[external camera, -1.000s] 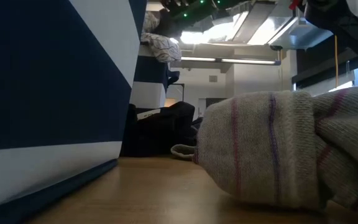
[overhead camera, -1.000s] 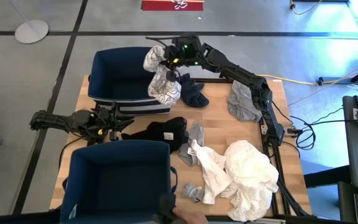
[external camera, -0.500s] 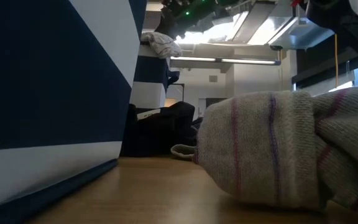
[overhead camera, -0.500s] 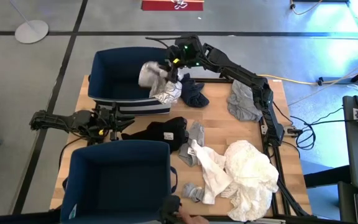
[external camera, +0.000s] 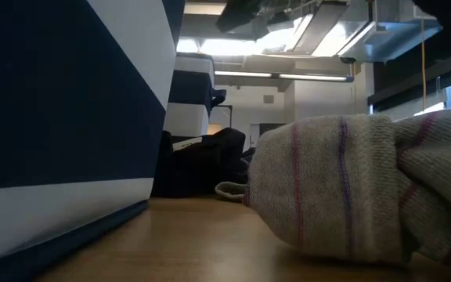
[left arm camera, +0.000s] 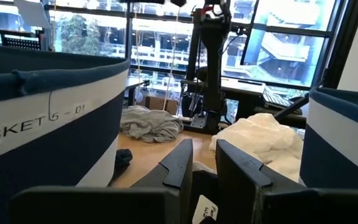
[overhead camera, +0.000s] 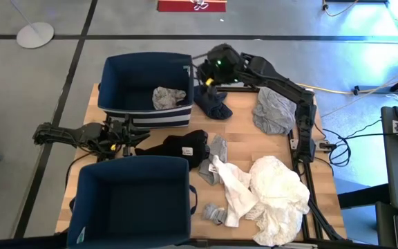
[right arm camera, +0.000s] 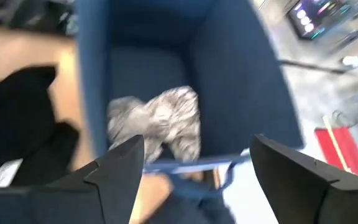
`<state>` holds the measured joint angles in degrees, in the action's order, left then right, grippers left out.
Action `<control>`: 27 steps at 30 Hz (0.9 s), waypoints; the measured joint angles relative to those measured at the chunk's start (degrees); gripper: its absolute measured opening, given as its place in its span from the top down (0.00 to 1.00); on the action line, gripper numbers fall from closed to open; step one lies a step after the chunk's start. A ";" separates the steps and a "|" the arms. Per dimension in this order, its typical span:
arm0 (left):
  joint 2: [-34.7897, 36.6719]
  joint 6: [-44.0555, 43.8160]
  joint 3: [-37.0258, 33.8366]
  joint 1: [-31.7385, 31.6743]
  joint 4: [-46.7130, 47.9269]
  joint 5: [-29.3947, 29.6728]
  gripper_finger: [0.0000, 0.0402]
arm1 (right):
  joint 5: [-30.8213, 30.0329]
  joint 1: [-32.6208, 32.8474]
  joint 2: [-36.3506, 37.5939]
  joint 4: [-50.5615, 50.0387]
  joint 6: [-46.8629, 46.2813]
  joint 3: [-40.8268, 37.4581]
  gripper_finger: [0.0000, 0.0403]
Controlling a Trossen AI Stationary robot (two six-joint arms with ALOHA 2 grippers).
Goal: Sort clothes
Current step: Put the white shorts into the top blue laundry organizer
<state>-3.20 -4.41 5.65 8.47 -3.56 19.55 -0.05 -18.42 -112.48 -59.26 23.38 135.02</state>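
High view: overhead, straight down, whole table [overhead camera: 254, 142] in frame. Low view: table height, level, a sock [external camera: 343, 188] very near the lens. Left wrist view: low between both bins, facing across the table. Right wrist view: looks down into the far bin [right arm camera: 229, 81], shared with the high view [overhead camera: 126, 76].

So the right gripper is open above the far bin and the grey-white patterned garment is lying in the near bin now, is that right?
Not quite. The grey-white patterned garment lies in the far bin, not the near bin, which holds no garment in the high view. The rest holds: the right gripper is open by the far bin's edge, and the right wrist view shows the garment lying loose below its spread fingers.
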 joint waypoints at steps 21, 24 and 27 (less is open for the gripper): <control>0.00 -0.10 0.00 0.01 0.05 0.00 0.85 | -5.48 21.25 8.20 -30.48 -32.08 -1.86 0.30; 0.00 0.47 0.00 0.01 -0.10 0.00 0.85 | -5.76 25.22 8.82 -30.66 -33.96 -4.34 0.30; 0.00 1.91 0.00 0.02 -0.23 0.00 0.85 | -9.33 28.88 10.29 -30.69 -37.86 -7.89 0.30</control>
<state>-3.20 -2.51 5.65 8.49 -3.79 19.55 -9.38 10.46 -102.19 -89.95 -14.48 127.13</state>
